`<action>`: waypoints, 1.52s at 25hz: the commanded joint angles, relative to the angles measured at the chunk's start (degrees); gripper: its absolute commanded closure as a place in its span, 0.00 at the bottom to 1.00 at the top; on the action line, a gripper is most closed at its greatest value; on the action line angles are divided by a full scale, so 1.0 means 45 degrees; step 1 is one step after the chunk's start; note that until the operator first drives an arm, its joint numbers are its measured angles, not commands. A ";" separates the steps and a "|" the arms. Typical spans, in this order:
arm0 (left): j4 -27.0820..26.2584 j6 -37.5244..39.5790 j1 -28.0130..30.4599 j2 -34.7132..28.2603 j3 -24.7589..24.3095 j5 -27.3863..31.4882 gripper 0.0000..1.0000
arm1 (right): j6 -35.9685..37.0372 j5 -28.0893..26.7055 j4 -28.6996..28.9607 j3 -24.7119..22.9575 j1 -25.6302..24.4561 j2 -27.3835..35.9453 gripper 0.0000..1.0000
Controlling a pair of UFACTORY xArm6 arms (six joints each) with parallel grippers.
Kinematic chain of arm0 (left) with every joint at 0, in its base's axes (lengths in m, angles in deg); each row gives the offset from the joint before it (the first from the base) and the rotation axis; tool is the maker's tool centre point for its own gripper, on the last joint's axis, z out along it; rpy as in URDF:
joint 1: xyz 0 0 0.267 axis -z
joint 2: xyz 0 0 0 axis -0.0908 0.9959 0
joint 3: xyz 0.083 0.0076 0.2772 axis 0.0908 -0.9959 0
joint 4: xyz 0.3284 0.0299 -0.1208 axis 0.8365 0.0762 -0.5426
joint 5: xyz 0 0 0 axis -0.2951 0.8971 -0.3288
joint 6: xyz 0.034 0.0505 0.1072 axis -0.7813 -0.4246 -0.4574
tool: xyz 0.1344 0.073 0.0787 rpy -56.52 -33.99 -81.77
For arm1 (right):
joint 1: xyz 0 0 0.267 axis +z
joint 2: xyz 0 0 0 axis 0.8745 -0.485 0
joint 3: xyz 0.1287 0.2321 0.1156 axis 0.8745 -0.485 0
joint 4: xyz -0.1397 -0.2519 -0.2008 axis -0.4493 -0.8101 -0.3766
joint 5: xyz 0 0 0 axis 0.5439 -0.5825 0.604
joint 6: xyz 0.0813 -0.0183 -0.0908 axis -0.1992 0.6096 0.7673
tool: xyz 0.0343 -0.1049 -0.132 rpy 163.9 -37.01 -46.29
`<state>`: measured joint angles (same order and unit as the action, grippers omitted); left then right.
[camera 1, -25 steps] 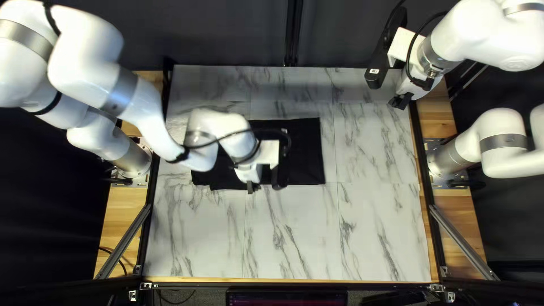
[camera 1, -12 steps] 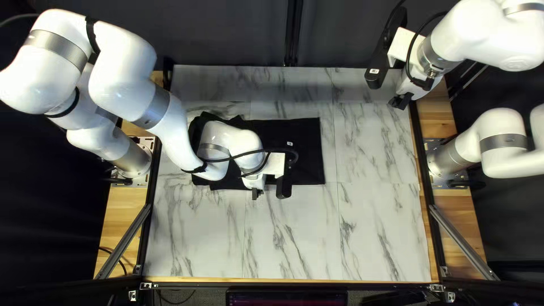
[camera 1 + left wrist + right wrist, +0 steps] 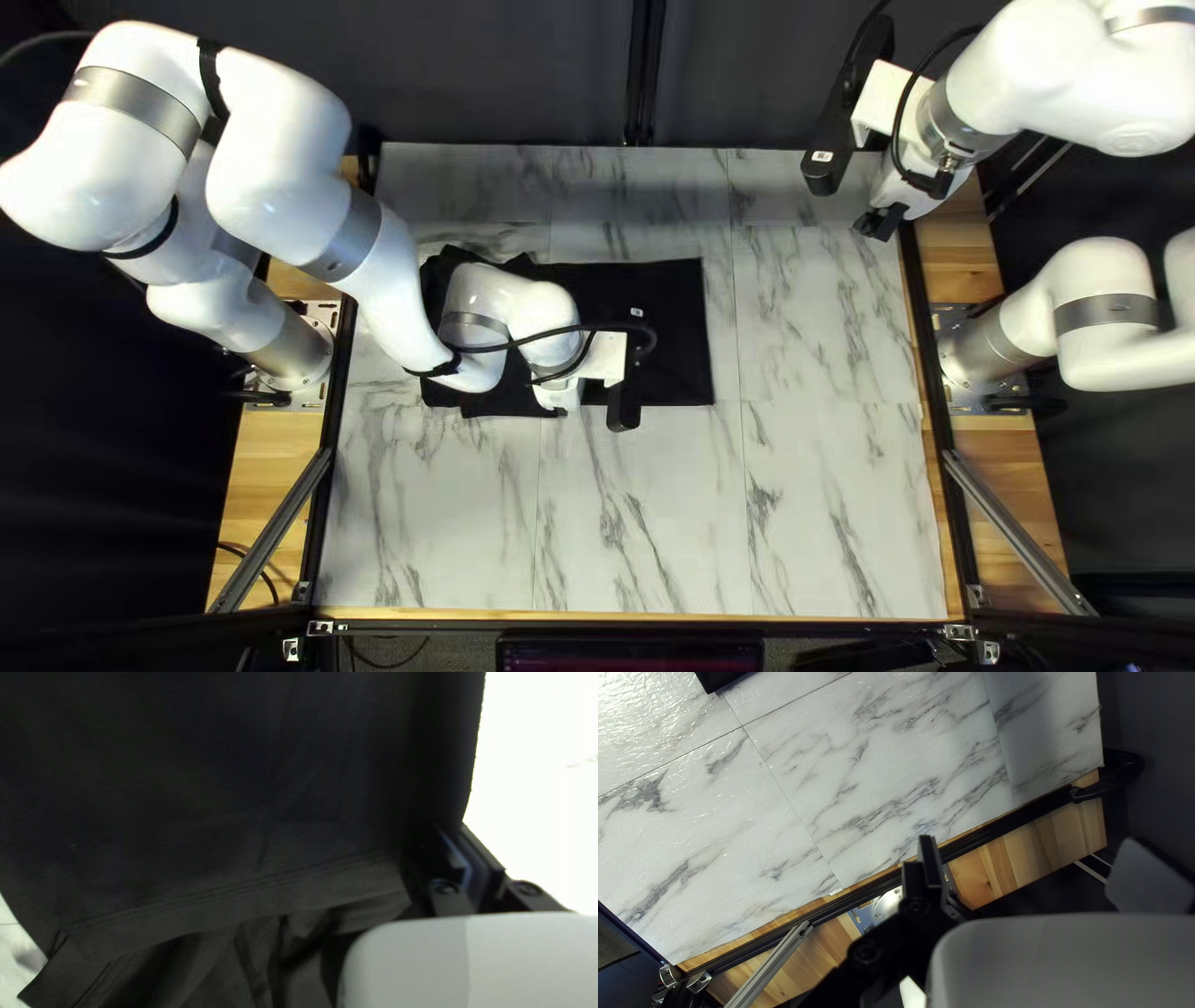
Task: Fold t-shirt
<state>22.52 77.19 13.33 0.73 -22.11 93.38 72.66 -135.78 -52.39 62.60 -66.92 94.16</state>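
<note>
- Left gripper [image 3: 558, 409]: low at the near hem of the black cotton t-shirt [image 3: 233, 788]; the left wrist view is filled with dark cloth and its stitched hem, so I cannot tell whether the hem is clamped or only pressed against
- Change over the last second: this gripper has shifted along the near edge and sunk, and its tips, which showed on the marble half a second ago, are now lost at the hem; the arm has swung off the shirt's far-left corner, which shows rumpled
- Meaning, as I judge it: a grasp at the near hem is starting, ready for the next fold
- T-shirt [image 3: 663, 317]: a partly folded rectangle, left of centre on the white marble-patterned tabletop [image 3: 653, 523]
- Right gripper [image 3: 878, 224]: fingers released, empty, unmoved above the far-right corner, well apart from the shirt
</note>
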 commanded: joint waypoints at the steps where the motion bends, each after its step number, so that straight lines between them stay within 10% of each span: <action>1: 0.0490 0.0355 -0.0015 -0.0829 -0.0026 0.0810 1.00 | 0.0000 0.0000 0.0000 0.0000 0.0000 0.0000 0.00; 18: 0.2034 0.1304 0.0528 -0.2238 0.0525 0.3026 1.00 | 0.0000 0.0000 0.0000 0.0000 0.0000 0.0000 0.00; 38: 0.2766 -0.1332 -0.1519 -0.3477 0.1338 0.4959 1.00 | 0.0000 0.0000 0.0000 0.0000 0.0000 0.0000 0.00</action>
<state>34.48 72.41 7.36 -14.28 -15.92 115.24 72.66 -135.78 -52.39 62.60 -66.92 94.16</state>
